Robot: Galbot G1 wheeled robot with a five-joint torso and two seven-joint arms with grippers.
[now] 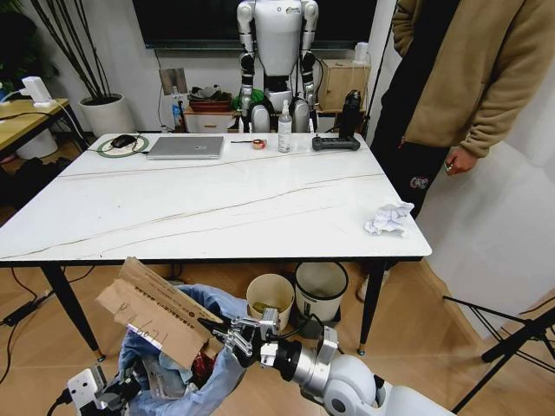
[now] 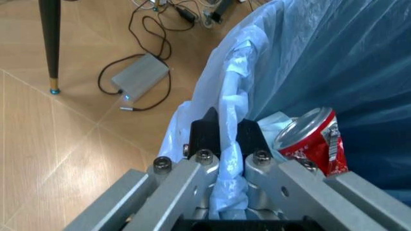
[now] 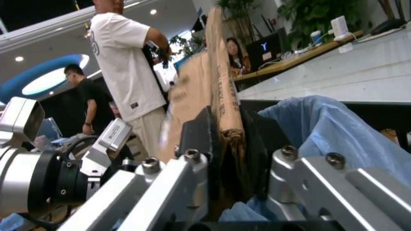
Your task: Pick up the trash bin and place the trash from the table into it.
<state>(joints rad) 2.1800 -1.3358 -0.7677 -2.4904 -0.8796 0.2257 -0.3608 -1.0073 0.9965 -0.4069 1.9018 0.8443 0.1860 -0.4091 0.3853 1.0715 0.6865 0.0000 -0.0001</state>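
Note:
The trash bin [image 1: 178, 368], lined with a crinkled light-blue bag, is held low in front of the table [image 1: 217, 208] near its left front. My left gripper [image 2: 224, 137] is shut on the bin's bagged rim, and it also appears at the lower left of the head view [image 1: 108, 394]. A crushed red can [image 2: 314, 139] lies inside the bin. My right gripper [image 1: 227, 334] is opening around a brown torn cardboard [image 1: 154, 310] tilted over the bin's mouth. Its fingers are around the cardboard [image 3: 222, 110] edge. A crumpled pale tissue [image 1: 388, 218] lies by the table's right front corner.
At the table's far edge stand a grey laptop [image 1: 185, 147], a spray bottle [image 1: 284, 127] and a black device [image 1: 336, 143]. Under the table are a cream bucket [image 1: 270, 299] and a white bin with black rim [image 1: 321, 290]. A person [image 1: 460, 78] stands at right.

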